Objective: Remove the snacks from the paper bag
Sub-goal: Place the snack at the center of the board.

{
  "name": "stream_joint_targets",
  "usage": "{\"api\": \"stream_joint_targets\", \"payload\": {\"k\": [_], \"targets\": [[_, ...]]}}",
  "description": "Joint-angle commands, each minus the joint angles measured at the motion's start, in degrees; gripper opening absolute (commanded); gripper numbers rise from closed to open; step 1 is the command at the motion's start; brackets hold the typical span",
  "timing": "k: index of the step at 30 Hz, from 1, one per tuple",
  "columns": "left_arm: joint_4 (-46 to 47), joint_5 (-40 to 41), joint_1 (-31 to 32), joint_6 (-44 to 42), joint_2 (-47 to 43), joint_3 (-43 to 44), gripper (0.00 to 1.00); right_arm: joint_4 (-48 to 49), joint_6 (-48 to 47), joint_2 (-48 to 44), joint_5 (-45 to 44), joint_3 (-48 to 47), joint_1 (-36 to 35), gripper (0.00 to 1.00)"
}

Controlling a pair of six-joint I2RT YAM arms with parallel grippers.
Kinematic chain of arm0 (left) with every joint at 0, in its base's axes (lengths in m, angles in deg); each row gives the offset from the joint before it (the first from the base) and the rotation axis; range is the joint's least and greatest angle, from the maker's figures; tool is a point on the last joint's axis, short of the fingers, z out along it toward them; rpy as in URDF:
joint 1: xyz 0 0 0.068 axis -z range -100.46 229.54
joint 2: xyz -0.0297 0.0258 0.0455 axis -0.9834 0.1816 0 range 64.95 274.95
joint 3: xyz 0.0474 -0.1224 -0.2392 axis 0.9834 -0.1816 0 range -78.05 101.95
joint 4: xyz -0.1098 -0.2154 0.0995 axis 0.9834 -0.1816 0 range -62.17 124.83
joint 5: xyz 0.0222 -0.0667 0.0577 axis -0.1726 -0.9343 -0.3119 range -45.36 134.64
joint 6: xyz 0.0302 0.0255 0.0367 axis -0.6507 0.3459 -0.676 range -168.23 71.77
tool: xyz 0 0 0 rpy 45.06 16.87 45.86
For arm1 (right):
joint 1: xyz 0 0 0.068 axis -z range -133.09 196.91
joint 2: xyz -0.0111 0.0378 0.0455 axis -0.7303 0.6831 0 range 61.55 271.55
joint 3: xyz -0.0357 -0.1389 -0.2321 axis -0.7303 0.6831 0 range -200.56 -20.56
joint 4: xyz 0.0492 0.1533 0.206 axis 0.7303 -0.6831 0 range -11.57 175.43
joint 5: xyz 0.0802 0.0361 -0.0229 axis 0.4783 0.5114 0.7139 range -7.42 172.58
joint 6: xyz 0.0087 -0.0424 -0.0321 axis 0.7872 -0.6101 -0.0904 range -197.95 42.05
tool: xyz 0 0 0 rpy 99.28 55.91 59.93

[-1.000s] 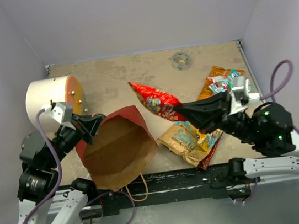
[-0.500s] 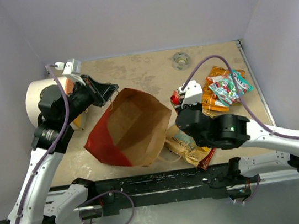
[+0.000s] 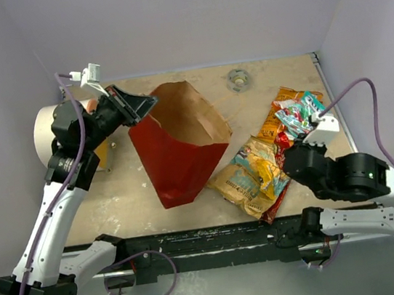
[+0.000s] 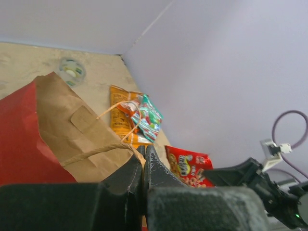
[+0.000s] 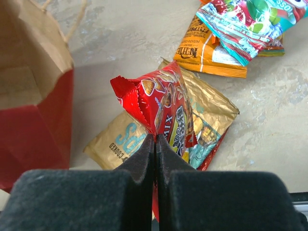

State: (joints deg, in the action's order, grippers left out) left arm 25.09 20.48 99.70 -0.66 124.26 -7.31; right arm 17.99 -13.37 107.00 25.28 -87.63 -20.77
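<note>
Red paper bag (image 3: 175, 150) is held up by its handle, pinched in the closed left gripper (image 3: 145, 105), mouth upward at mid-table. To its right lie a tan-gold packet (image 3: 249, 177) and a teal packet (image 3: 296, 113). The right gripper (image 5: 155, 144), jaws clamped on the red packet (image 5: 166, 108) by its corner, would do best to set it well clear of the bag.

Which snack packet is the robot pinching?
The crinkly red foil packet, clamped at its edge in the right gripper. The tan-gold packet, orange packet and teal packet lie loose on the table.
</note>
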Motion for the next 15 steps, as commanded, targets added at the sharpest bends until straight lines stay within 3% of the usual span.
{"api": "stream_joint_targets", "payload": {"k": [1,6,11,15], "targets": [[-6.60,7.82,-2.01,-4.26,-1.73,2.78,0.00,-4.22,4.70,-1.70,0.79,-0.92,0.27,0.00],[-16.05,10.88,-5.61,-8.24,-4.15,0.05,0.00,-4.66,5.66,-0.15,3.18,0.33,0.27,0.00],[-18.13,8.53,-6.80,-10.80,-8.92,-4.91,0.00,-5.32,7.72,5.17,2.65,1.38,0.58,0.00],[-20.44,8.55,-6.80,-12.22,-12.78,-7.07,0.00,-5.06,7.93,12.98,4.66,2.21,4.96,0.00]]}}
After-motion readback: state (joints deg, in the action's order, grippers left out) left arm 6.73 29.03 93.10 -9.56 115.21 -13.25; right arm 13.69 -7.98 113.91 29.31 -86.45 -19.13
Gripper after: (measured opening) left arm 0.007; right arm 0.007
